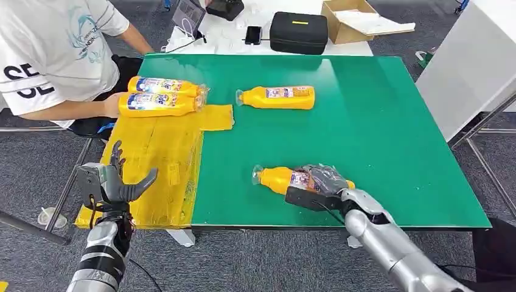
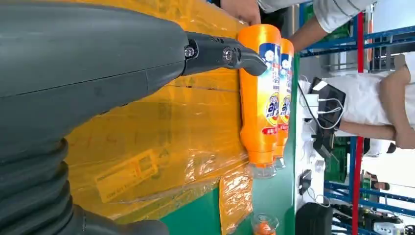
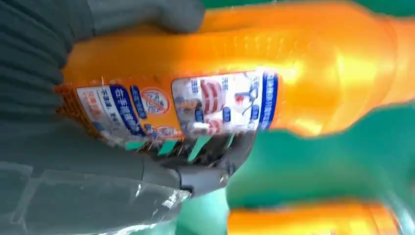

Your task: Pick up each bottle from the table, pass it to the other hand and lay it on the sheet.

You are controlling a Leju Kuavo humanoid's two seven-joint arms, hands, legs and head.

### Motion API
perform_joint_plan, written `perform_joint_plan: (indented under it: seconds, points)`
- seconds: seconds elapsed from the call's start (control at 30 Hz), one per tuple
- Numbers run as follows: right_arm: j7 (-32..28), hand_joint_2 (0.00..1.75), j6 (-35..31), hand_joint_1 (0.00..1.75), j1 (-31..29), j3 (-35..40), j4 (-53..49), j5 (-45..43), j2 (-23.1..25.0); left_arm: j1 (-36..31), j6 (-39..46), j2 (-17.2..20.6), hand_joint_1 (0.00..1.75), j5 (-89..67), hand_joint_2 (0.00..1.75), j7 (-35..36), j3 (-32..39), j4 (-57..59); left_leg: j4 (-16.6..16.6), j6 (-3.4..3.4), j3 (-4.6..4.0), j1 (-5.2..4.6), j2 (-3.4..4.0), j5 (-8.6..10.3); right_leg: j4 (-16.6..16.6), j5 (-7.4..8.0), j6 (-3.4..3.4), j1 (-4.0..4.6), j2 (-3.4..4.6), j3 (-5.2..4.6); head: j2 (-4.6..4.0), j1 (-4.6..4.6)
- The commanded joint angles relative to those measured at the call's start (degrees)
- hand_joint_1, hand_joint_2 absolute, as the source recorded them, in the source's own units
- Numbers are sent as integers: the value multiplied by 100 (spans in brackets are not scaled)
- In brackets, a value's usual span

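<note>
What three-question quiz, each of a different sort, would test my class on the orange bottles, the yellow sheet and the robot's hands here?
1. True or false: the right hand grips an orange plastic bottle on the green table.
2. How many orange bottles lie on the yellow plastic sheet?
3. The left hand is: A) holding a bottle, B) open above the sheet.

Key: 1 true; 2 two; 3 B.

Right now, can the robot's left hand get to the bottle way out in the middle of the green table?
Probably not. The left hand hovers open over the yellow sheet, and the middle bottle lies far across the table.
</note>
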Motion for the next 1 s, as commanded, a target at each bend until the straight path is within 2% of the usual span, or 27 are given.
perform_joint_plan:
  seconds: [0.03, 0.07, 0.23, 0.4, 0.47, 0.57, 0.63, 0.7, 0.8, 0.87, 0.97, 1.0]
  points:
    - [-1141, 175, -2075, 175, 1080, -1901, -1784, -4, 1803, 186, -546, -273, 0, 407, 175, 120, 31, -404, 4, -3, 4, 2, 34, -20, 11, -10, -17, 5, 28, -7, 0, -11]
    - [-1394, 175, -2386, 175, 1133, -2071, -1931, -31, 1918, 207, -662, -332, 0, 532, 175, 213, -32, -507, 3, -2, -17, 2, 19, -9, 8, -4, -10, 4, 15, -27, 0, -2]
    - [-2086, 175, -2889, 175, 1326, -2585, -2186, -432, 2171, 227, -1173, -419, 0, 1370, 175, 678, -402, -801, 7, 3, -20, 6, -11, -10, 7, -18, -11, 7, -14, -19, 0, -4]
    - [-2485, 175, -2982, 175, 1313, -2807, -2008, -596, 2243, 260, -1542, -352, 0, 1950, 175, 912, -770, -890, 6, 8, -3, 0, 0, -18, 1, -21, -15, 4, -9, 4, 0, -4]
    - [-2692, 175, -2913, 175, 1322, -2852, -1938, -730, 2266, 285, -1910, -329, 0, 2329, 175, 1100, -919, -897, 2, 4, -17, -2, 1, -13, 1, -14, -12, 0, -7, -14, 0, -4]
    - [-2758, 175, -2892, 173, 1349, -2851, -1847, -710, 2277, 312, -1985, -331, 0, 2440, 175, 1145, -998, -905, -2, 5, -16, -3, -3, -12, -2, -15, -11, 0, -10, -13, 0, -4]
    - [-2979, 175, -2640, 175, 1367, -2810, -1684, -888, 2324, 309, -2486, -287, 0, 2896, 175, 1401, -1158, -851, -3, 4, -25, -6, -1, -8, -1, -11, -6, -4, -7, -26, 0, -4]
    - [-3224, 175, -2297, 169, 1380, -2752, -1301, -1058, 2447, 320, -2812, -235, 0, 3146, 175, 1496, -1461, -847, -3, 5, -14, -2, 2, -12, -4, -13, -9, 1, -4, -15, 0, -4]
    - [-3355, 175, -2074, 169, 1353, -2343, -766, -1234, 2572, 326, -3060, -191, 0, 3314, 175, 1571, -1866, -862, -7, 5, -14, 0, 5, -11, -8, -10, -8, 2, -1, -16, 0, -4]
    - [-3355, 175, -2232, 169, 1367, -2212, -701, -1201, 2665, 331, -3025, -222, 0, 3308, 175, 1573, -1909, -862, -7, 5, -7, 1, 11, -14, -10, -11, -10, 4, 4, -10, 2, -4]
    - [-3355, 175, -2224, 169, 1221, -1652, -265, -1367, 2588, 276, -3178, -163, 0, 3380, 175, 1577, -2217, -803, -4, 6, 2, 3, 17, -20, -8, -16, -14, 6, 6, -1, 0, -4]
    - [-3355, 175, -2338, 169, 1103, -1343, 81, -1186, 2635, 233, -3217, -154, 0, 3356, 175, 1576, -2376, -752, -5, 5, -3, 1, 18, -17, -8, -12, -12, 4, 10, -7, 0, -2]
